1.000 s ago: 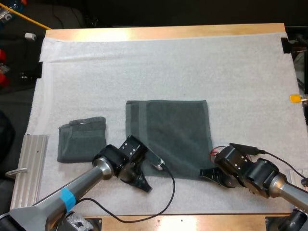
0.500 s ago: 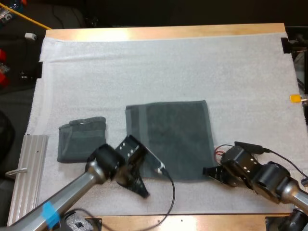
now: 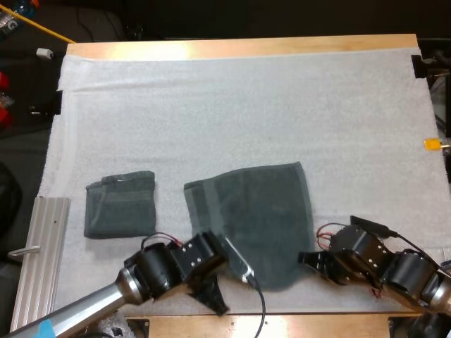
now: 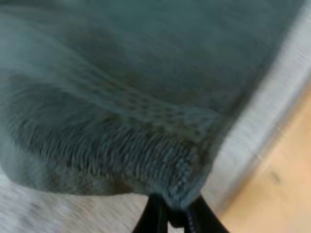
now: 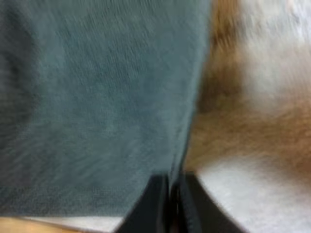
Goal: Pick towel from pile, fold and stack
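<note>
The dark grey-green towel (image 3: pixel 257 215) is partly lifted off the white mat (image 3: pixel 246 105) near the table's near side, its far edge bowed (looped pile, hemmed border). The left gripper (image 4: pixel 171 216) is clamped on its near left corner, and the right gripper (image 5: pixel 170 204) pinches its near right edge. A folded towel (image 3: pixel 120 204) sits apart, to the left.

The left arm (image 3: pixel 91 306) is a silver tube with a blue band (image 3: pixel 44 329); both wrists (image 3: pixel 366 255) and fingers (image 4: pixel 155 218) are black.
</note>
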Available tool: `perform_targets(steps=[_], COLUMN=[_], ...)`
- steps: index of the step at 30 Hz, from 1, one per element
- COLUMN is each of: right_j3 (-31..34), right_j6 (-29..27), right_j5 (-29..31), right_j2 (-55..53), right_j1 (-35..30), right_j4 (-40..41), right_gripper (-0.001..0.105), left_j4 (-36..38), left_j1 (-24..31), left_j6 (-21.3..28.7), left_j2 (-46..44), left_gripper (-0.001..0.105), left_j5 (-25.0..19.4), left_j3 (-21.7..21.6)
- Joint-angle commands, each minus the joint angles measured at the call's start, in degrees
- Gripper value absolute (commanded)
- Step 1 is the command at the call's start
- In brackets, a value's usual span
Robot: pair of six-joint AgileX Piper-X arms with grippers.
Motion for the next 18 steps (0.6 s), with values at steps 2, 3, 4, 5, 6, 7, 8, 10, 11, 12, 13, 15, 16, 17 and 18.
perform_targets(steps=[2,3,4,5,6,7,8,10,11,12,13,15,16,17,18], right_j3=[-0.4,-0.4,-0.4,-0.4,-0.4,-0.4,-0.4,-0.4,-0.4,-0.4,-0.4,-0.4,-0.4,-0.4,-0.4], right_j6=[3.2,4.2,4.8,5.7,6.8,7.3,7.6,8.6,9.4,10.2,10.4,10.8,11.3,11.8,12.4], right_j5=[0.1,0.1,0.1,-0.2,-0.8,-1.4,-2.0,-3.8,-4.4,-5.2,-5.5,-6.0,-6.1,-6.2,-6.5], right_j2=[1.8,2.9,3.8,4.6,5.7,6.5,7.3,9.5,10.4,11.5,12.4,14.4,15.2,15.8,16.8], right_j1=[-2.0,-3.3,-4.5,-5.7,-7.2,-8.5,-9.6,-12.1,-12.9,-14.2,-15.1,-16.9,-17.6,-18.2,-19.0], right_j4=[-4.3,-6.3,-7.9,-9.5,-11.7,-13.7,-15.4,-19.5,-20.9,-22.8,-24.2,-26.6,-27.6,-28.4,-29.6], right_gripper=[0.0,0.0,0.0,0.0,0.0,0.0,0.0,0.0,0.0,0.0,0.0,0.0,0.0,0.0,0.0], left_j4=[-3.9,-5.7,-6.9,-7.9,-9.3,-10.5,-11.6,-13.7,-14.4,-15.1,-15.5,-16.4,-16.7,-16.9,-17.2], left_j1=[4.0,6.5,8.3,10.0,12.8,14.9,16.6,20.6,22.2,24.3,25.8,28.7,29.9,30.8,31.9], left_j6=[-0.2,0.7,1.5,2.1,2.9,3.9,4.9,6.4,6.5,6.5,6.5,6.6,6.9,7.3,7.6], left_j2=[0.9,1.6,2.2,2.9,3.9,4.8,5.8,7.9,8.7,10.0,10.9,12.7,13.3,13.9,14.7], left_gripper=[0.0,0.0,0.0,0.0,0.0,0.0,0.0,0.0,0.0,0.0,0.0,0.0,0.0,0.0,0.0], left_j5=[-1.4,-0.9,-0.4,0.3,1.8,3.4,4.8,7.6,8.1,8.7,9.1,9.8,10.5,10.9,11.0], left_j3=[-0.3,-0.3,-0.3,-0.3,-0.3,-0.3,-0.3,-0.3,-0.3,-0.3,-0.3,-0.3,-0.3,-0.3,-0.3])
